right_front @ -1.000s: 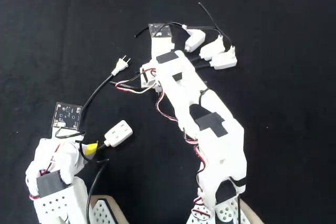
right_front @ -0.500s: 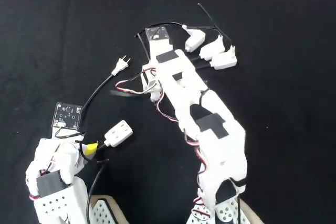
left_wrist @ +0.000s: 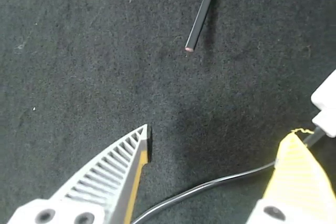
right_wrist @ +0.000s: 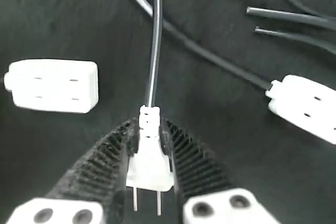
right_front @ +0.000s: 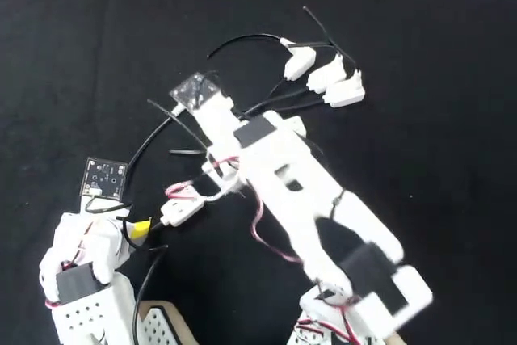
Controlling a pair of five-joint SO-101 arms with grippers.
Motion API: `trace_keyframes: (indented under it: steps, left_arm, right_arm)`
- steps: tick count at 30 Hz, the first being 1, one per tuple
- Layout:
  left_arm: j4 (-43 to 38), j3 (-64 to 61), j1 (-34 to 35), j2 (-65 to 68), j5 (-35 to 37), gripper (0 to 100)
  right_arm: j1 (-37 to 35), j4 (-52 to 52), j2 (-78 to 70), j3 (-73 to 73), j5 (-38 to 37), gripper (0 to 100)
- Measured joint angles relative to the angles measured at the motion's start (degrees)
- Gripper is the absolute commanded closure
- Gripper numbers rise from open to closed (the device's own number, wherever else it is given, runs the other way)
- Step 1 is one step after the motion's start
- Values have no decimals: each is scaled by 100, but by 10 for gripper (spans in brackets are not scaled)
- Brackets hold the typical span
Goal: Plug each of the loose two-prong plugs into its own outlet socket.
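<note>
Black tabletop [right_front: 452, 159]; right end effector [right_wrist: 148, 128] clamps plug [right_wrist: 149, 169] between sockets [right_wrist: 52, 86], left end effector [left_wrist: 219, 132] wide.

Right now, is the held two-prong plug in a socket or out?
Out. The plug sits in the right end effector, both prongs bare.

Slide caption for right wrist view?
Right gripper shut on a white two-prong plug, one white outlet socket and a second socket nearby.

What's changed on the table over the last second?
The right gripper closed on a loose plug and swung it toward the near side. The left gripper, open, the near socket and the far sockets stayed put.
</note>
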State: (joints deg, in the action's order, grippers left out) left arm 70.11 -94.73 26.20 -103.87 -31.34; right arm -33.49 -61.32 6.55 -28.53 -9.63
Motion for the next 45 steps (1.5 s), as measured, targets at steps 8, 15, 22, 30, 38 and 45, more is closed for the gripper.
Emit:
trace_keyframes:
  steps: [8, 15, 22, 30, 38, 45]
  left_arm:
    - [0, 0, -9, 0, 0, 626]
    - [0, 0, -9, 0, 0, 626]
    - [0, 0, -9, 0, 0, 626]
    - [0, 0, -9, 0, 0, 626]
    - [0, 0, -9, 0, 0, 626]
    - [0, 0, -9, 0, 0, 626]
  right_arm:
    - [343, 1169, -264, -1152, -563, 982]
    - [334, 1020, -897, -958, -563, 776]
    - [343, -44, -905, -237, -571, 772]
    - [466, -413, -967, 62, -615, 871]
    - [448, -185, -967, -334, -949, 879]
    - [440, 237, -967, -589, -958, 881]
